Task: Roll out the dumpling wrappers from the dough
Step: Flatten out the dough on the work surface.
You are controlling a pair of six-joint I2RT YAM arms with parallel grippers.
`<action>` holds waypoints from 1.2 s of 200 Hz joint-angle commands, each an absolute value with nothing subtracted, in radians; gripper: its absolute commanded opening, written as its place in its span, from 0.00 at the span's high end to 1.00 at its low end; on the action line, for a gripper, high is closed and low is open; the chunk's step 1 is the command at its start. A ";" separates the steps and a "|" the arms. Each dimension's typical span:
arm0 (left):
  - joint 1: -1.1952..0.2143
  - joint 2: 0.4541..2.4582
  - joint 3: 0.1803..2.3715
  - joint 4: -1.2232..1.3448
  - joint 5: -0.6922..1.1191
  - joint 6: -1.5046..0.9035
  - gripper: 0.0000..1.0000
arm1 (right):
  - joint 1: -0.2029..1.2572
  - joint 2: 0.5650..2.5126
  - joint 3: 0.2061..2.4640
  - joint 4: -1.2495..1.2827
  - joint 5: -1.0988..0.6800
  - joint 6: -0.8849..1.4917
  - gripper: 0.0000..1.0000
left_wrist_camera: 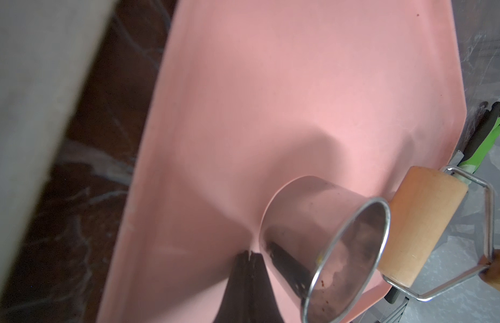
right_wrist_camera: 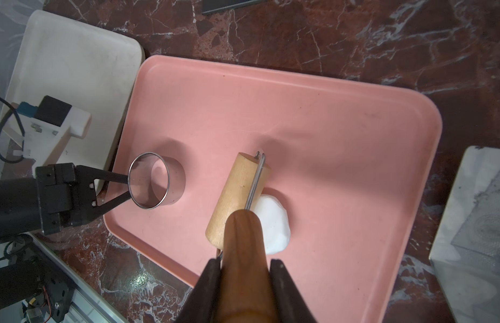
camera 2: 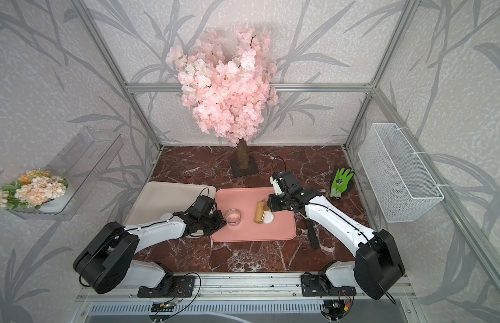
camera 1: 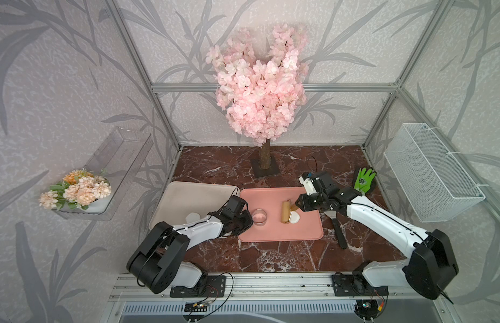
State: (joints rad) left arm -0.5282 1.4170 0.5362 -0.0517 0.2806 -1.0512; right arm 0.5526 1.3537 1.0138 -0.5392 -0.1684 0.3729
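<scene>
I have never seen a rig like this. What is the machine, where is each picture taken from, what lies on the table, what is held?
Two robot arms, a left arm and a right arm, stand at a marble table, each ending in a two-finger gripper. Two pictures look down from overhead, nearly identical; two come from cameras on the wrists. On it lie a white tray and a pink tray. On the pink tray stand a shiny ring cutter and a lump of white dough. The right gripper clamps the handle of a rolling pin, its roller at the dough's edge. The left gripper is shut, tips beside the ring cutter. On the white tray lies a white disc, likely a wrapper.
</scene>
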 commanded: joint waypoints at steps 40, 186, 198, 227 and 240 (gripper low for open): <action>-0.526 1.450 0.495 -0.158 0.239 -1.051 1.00 | 0.551 1.209 1.049 -0.609 -0.089 0.344 1.00; -0.522 1.477 0.508 -0.186 0.229 -1.045 1.00 | 0.478 1.188 0.889 -0.689 0.088 0.321 1.00; -0.523 1.483 0.512 -0.183 0.233 -1.043 1.00 | 0.478 1.185 0.893 -0.687 0.073 0.329 1.00; -0.522 1.478 0.513 -0.190 0.229 -1.042 1.00 | 0.484 1.169 0.940 -0.678 0.021 0.328 1.00; -0.522 1.475 0.514 -0.194 0.225 -1.037 1.00 | 0.496 1.156 0.983 -0.676 -0.007 0.333 1.00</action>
State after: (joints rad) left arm -0.5274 1.4315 0.5438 -0.0479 0.2821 -1.0504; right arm 0.4824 1.1877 0.9199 -0.6498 0.0074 0.3454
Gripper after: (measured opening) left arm 0.042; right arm 0.300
